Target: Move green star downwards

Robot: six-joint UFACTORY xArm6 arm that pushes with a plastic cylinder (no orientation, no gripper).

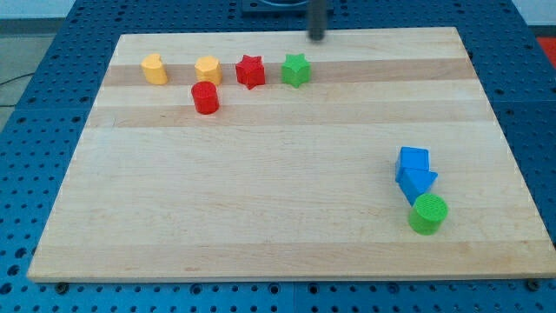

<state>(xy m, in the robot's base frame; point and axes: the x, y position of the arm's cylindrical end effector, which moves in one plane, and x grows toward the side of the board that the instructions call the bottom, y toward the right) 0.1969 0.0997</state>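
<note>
My tip [317, 37] hangs near the table's [261, 209] top edge. The green star [295, 69] sits just below it, apart. I carry no jaws.

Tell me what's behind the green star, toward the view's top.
Behind the green star is bare board, then my tip just up and to the view's right, not touching. The star hides only a sliver of wood.

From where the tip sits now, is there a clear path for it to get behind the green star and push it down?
Probably yes. My tip sits just above the green star, slightly toward the view's right, with bare board between them. The red star stands close on its left but not in the way.
</note>
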